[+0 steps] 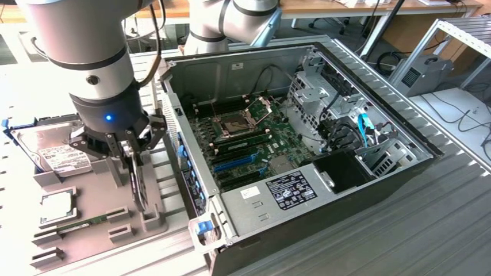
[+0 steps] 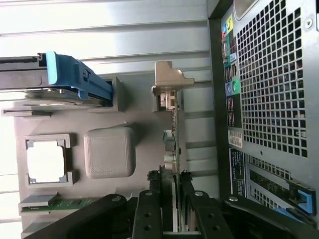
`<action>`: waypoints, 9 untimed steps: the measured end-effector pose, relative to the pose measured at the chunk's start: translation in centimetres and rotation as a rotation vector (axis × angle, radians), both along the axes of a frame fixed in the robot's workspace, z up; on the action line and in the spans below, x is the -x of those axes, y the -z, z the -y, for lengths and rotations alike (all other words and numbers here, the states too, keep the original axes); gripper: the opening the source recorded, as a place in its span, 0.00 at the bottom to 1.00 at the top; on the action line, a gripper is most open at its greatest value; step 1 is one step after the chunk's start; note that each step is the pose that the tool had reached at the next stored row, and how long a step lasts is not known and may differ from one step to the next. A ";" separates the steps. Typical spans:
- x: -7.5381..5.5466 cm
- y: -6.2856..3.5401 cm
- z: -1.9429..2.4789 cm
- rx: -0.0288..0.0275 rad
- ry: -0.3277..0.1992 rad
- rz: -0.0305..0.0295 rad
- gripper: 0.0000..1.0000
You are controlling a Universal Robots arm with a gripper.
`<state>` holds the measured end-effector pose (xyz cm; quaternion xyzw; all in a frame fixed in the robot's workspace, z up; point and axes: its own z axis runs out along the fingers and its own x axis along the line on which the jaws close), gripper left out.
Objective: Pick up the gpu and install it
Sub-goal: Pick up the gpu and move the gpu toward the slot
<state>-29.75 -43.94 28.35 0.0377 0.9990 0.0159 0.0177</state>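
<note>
The gpu [image 1: 139, 184] hangs on its edge from my gripper, just above the grey parts tray [image 1: 92, 198], at the exterior view's left, beside the open computer case [image 1: 307, 190]. My gripper [image 1: 129, 150] reaches down over it from above. In the wrist view the gpu [image 2: 171, 139] appears edge-on as a thin card with its silver end bracket [image 2: 169, 82] at the far end. The black fingers [image 2: 149, 209] press against both faces, so the gripper [image 2: 172, 199] is shut on the card. The card's lower edge is clear of the tray holder.
The case lies open with the motherboard [image 1: 245, 138] and its blue slots [image 1: 234, 164] exposed. The tray holds a hard drive [image 1: 54, 152], a square chip [image 2: 46, 164] and a green memory stick [image 2: 65, 204]. The case's perforated rear panel [image 2: 269, 84] stands close beside the gpu.
</note>
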 end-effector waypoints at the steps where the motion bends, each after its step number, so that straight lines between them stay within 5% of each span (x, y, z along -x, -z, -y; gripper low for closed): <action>1: 0.0 -0.16 0.00 -0.0001 0.000 0.0000 0.27; 9: 0.0 -1.53 0.00 -0.0001 0.000 0.0000 0.27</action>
